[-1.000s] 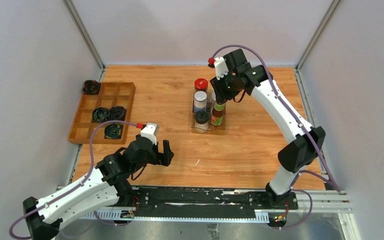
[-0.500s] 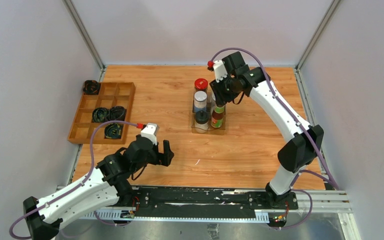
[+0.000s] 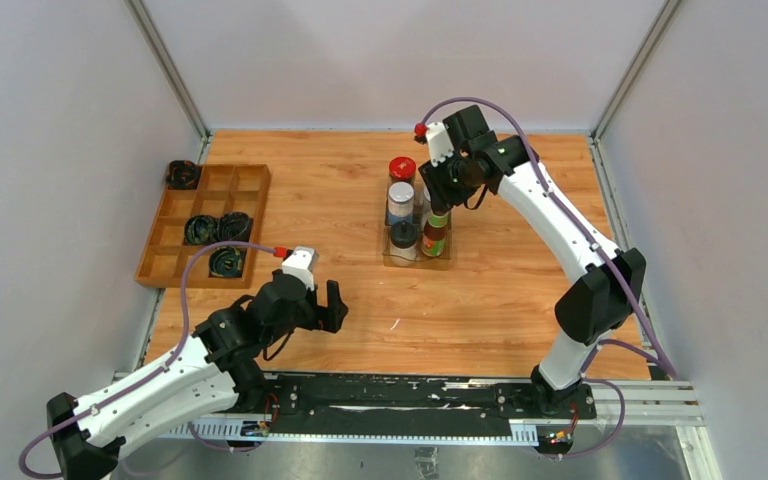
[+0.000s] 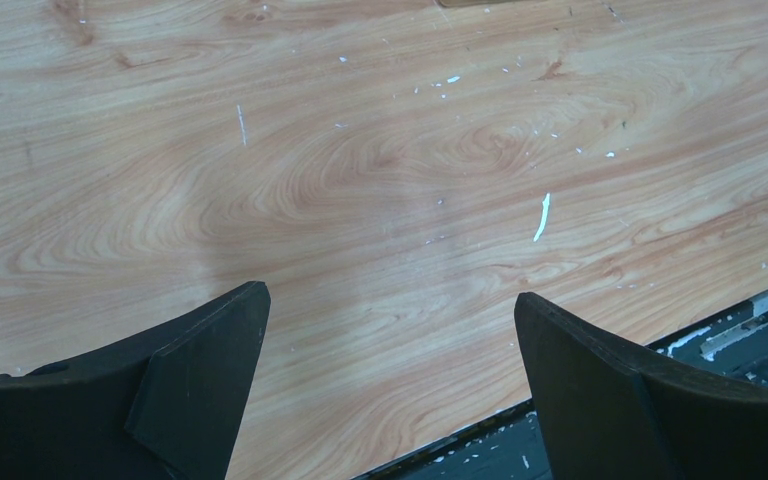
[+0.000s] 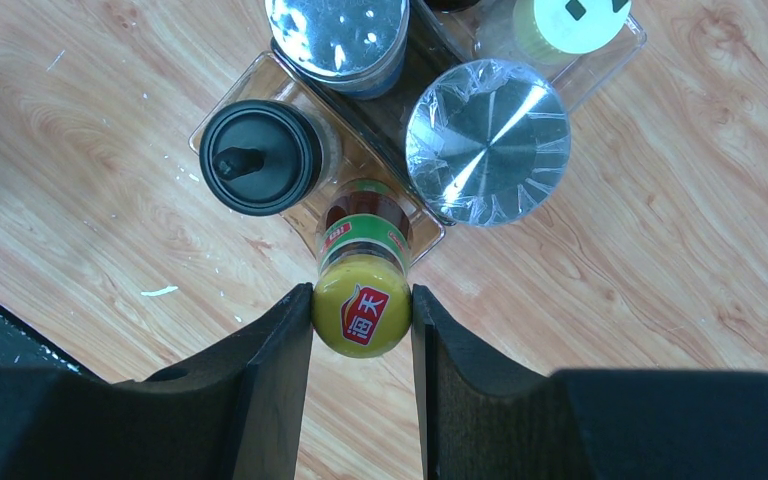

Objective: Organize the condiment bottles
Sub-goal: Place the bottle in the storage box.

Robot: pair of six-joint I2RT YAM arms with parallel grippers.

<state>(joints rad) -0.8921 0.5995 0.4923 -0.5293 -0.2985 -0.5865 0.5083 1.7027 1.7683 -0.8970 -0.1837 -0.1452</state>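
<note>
Lower left, the left gripper (image 3: 331,303) hangs wide open, empty. Upper centre, the right gripper (image 5: 362,300) pinches the yellow cap of the sauce bottle (image 5: 365,235), which stands upright in the clear tray (image 3: 430,263) beside the silver-lidded jar (image 5: 487,140). Placing seems nearly done; next it should release, then rise straight.

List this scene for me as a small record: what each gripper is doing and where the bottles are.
Right gripper: shut on the cap of the upright yellow-capped brown sauce bottle
Bottle's place: corner of the clear plastic tray, beside the black-capped jar and silver-lidded jar
Left gripper: open, empty, over the wooden table
Also in tray: red-lidded jar, blue-labelled jar, yellow-capped shaker
</note>
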